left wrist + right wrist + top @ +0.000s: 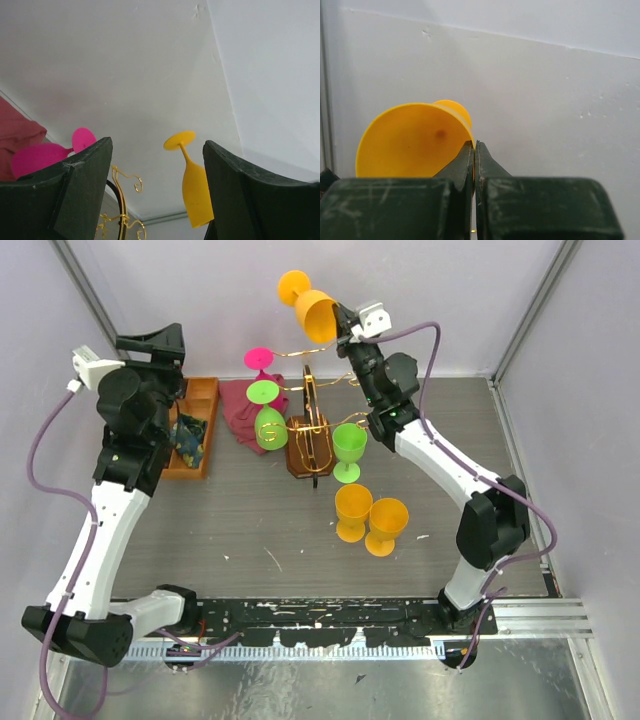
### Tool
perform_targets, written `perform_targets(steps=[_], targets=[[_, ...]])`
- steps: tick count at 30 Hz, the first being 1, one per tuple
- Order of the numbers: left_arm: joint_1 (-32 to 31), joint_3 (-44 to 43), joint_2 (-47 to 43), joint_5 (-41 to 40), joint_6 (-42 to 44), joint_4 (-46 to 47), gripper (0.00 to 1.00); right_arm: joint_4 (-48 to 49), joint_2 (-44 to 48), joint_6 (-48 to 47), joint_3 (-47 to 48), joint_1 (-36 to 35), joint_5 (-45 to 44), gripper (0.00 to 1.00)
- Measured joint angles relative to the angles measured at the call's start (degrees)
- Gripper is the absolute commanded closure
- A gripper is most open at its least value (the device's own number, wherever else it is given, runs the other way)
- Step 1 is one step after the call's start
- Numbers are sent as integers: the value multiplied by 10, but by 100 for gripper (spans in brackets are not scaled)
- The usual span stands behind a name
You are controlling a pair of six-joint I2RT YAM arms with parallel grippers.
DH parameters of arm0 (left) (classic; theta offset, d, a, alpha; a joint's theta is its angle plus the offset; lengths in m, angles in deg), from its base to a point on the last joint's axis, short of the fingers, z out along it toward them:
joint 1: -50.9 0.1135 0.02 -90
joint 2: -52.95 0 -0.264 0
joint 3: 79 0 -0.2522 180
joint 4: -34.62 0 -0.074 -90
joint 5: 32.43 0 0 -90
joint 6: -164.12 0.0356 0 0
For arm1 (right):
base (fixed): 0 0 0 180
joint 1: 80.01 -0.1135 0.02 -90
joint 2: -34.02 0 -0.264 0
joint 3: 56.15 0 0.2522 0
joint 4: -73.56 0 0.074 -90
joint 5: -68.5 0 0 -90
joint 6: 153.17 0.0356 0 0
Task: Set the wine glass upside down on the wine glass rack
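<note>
My right gripper (345,330) is shut on the rim of a yellow wine glass (312,308) and holds it upside down, foot up, high above the back of the gold wire rack (312,420). In the right wrist view the fingers pinch the rim of the glass bowl (412,147). The left wrist view shows the same glass (196,187) in the air between its pads, beyond the rack's scroll arms (122,195). A green glass (269,420) and a pink glass (260,360) hang on the rack's left side. My left gripper (160,345) is open and empty, raised above the orange tray.
A green glass (349,448) and two yellow glasses (353,512) (386,525) stand upright right of the rack. A maroon cloth (245,410) lies left of the rack. An orange wooden tray (200,435) with clutter sits at the left. White walls enclose the table.
</note>
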State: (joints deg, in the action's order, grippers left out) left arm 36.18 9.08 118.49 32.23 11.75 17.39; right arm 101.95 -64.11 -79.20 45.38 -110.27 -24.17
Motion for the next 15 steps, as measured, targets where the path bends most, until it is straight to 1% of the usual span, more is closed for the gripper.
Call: perform_targets(steps=[6,15], targets=[[0,31,11,26,-77,-5,21,64,-32,21,0,-11,26,99],[0,41,23,45,-127,9,19,91,-52,44,-7,-23,73,99]])
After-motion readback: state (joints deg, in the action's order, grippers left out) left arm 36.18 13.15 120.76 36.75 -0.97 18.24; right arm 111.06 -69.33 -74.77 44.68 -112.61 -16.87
